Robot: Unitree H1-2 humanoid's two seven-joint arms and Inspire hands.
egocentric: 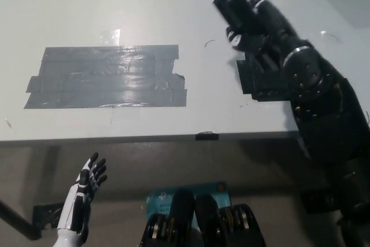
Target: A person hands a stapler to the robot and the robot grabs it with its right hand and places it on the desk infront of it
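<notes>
One blocky black stapler in right hand

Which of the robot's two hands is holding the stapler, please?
The black right hand, raised over the desk at upper right, is closed on the black stapler. The white left hand rests open below the desk edge, holding nothing.

Lower left of the frame: slim white left hand with black finger segments and dark joint gaps. Right side of the frame: bulky black right arm built of glossy rounded housings, with a silver ring band and small screws; black right hand at upper centre.
</notes>
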